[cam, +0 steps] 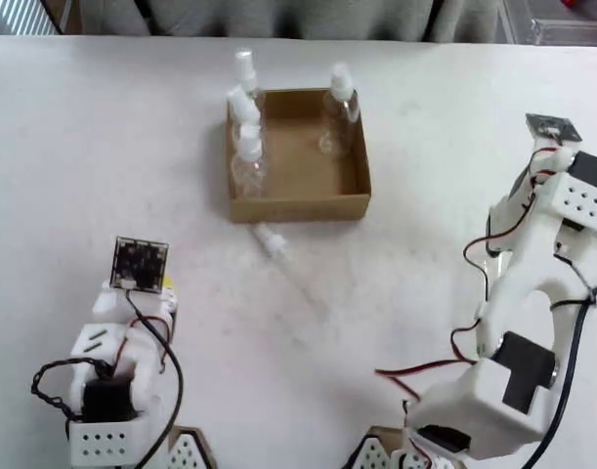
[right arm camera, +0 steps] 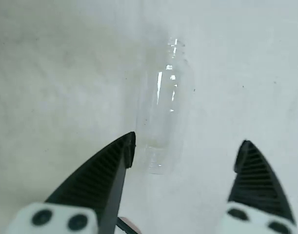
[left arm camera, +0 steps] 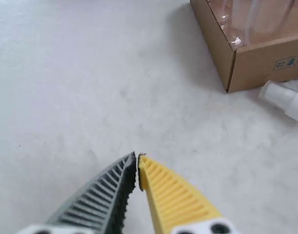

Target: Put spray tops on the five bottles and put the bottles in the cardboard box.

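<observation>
While the left hand [left arm camera: 137,157] sits pinched closed, the right hand [right arm camera: 188,140] spreads wide near a probably light, slick, squashy bottle [right arm camera: 161,107], best gripped mid-body, its spray top [cam: 270,239] at the box's [cam: 298,207] six o'clock.

Bright, even light on the white table [cam: 103,147]; the cardboard box [cam: 298,207] casts a faint soft shadow; glints streak the bottle [right arm camera: 163,97].

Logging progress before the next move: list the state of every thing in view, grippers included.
cardboard box: open-topped, four bottles inside.
four boxed bottles: upright, spray tops on.
fifth bottle: lying on the table, neck bare.
loose spray top: lying on the table near the box's front wall.
left gripper: shut, empty.
right gripper: open, empty.
</observation>
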Robot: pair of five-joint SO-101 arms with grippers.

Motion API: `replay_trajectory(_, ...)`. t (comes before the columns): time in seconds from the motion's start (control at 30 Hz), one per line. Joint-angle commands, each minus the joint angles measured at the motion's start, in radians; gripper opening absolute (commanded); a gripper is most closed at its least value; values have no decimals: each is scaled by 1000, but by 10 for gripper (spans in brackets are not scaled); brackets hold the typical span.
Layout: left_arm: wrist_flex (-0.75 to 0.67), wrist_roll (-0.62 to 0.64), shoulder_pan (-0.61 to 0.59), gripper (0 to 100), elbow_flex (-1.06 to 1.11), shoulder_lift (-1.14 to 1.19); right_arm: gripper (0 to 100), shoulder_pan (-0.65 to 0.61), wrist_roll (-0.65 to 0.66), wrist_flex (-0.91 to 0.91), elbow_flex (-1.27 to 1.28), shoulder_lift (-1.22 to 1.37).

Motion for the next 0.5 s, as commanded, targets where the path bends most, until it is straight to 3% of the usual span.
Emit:
replay_trajectory(0.0,5,-11,-8,20,-3,-5,197,13,-29,-33,41,-77)
replay_trajectory(0.47,5,-12,-8,20,-3,-5,191,39,-213,-332,255,-71)
